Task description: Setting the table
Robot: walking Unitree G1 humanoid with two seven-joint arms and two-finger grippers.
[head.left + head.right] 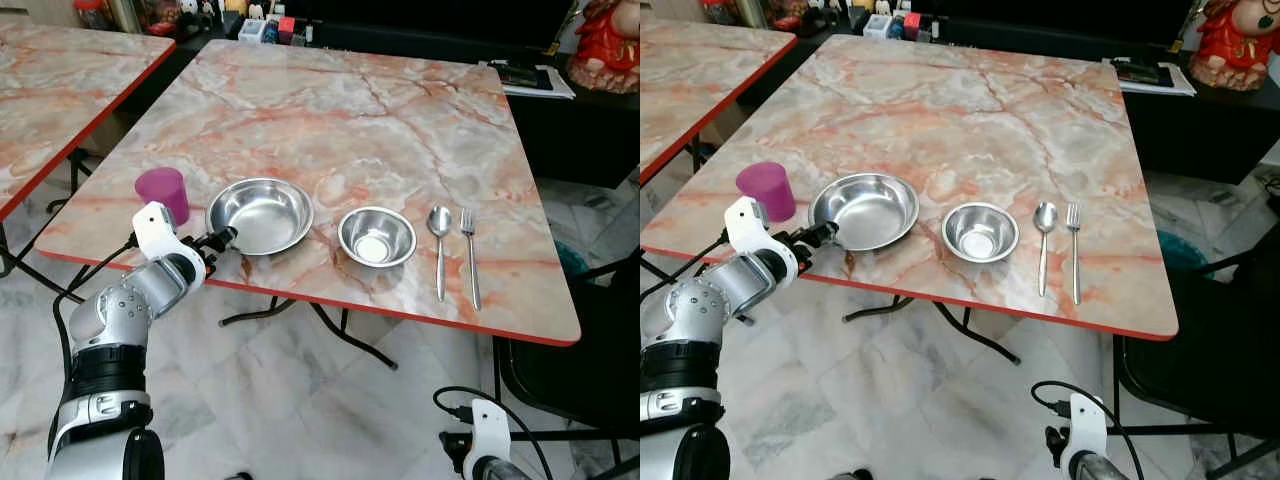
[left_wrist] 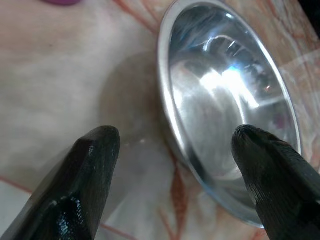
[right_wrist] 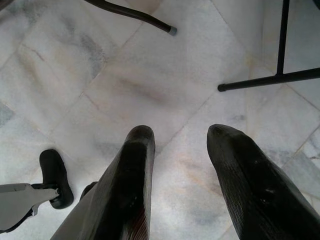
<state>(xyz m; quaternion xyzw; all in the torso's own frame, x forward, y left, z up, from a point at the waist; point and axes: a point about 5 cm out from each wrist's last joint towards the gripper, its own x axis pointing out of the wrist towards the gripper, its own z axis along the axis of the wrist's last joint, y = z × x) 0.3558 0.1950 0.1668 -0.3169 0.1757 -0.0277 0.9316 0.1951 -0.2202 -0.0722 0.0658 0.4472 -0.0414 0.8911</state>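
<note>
On the marble table, near its front edge, stand a purple cup, a large steel bowl, a small steel bowl, a spoon and a fork, in a row from left to right. My left gripper is open at the large bowl's near-left rim; in the left wrist view its fingers straddle the rim of the large bowl. My right gripper hangs low over the floor, open and holding nothing.
A second marble table stands to the left. A black chair sits at the right, beside the table's front corner. Small items line the far edge, with a book on a dark shelf. Table legs cross the marble floor.
</note>
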